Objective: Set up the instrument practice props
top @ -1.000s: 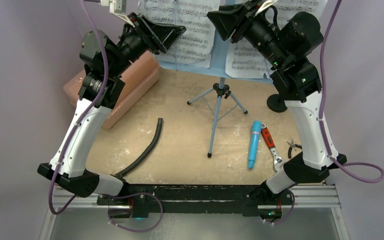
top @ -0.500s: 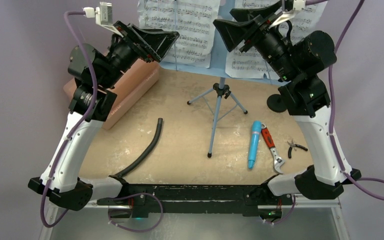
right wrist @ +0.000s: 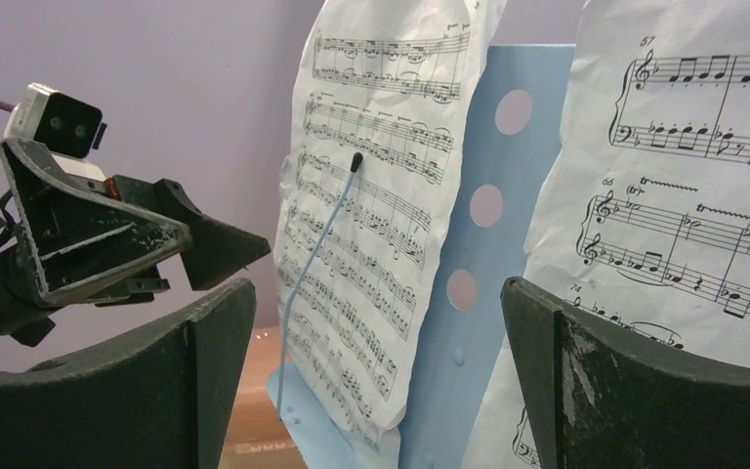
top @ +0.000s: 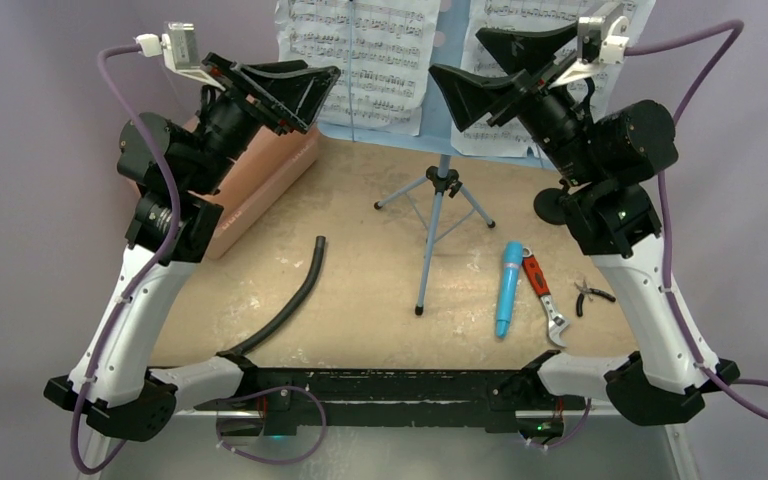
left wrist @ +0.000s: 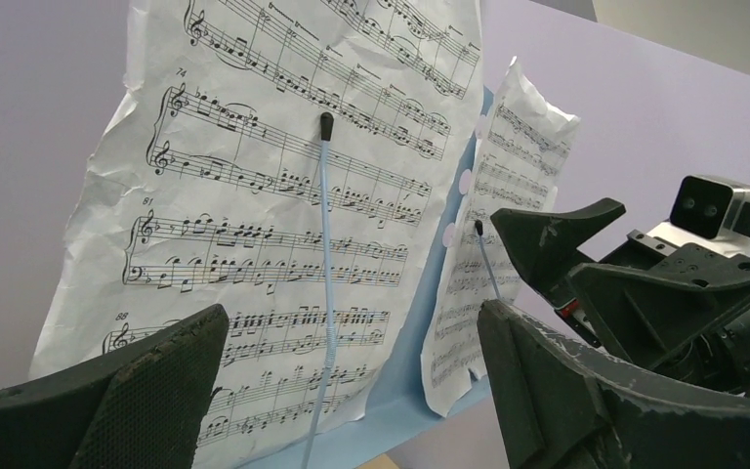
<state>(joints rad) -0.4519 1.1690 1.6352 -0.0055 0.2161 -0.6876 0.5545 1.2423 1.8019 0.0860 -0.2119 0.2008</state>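
Two sheet-music pages (top: 375,60) cut off above, mic stand (top: 552,206) mostly hidden

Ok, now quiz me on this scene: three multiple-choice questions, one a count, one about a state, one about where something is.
1. How many sheet-music pages lean on the music stand?
A) one B) two C) three

2. How are the left hand and right hand?
A) both open and empty B) both shut on a page C) left open, right shut

3. Where is the turquoise microphone?
A) in the right hand B) on the music stand's ledge C) on the table beside the red-handled wrench

Answers:
1 B: two pages hang side by side on the light-blue stand.
2 A: each wrist view shows its fingers wide apart with nothing between them.
3 C: the top view shows it lying flat next to the wrench.
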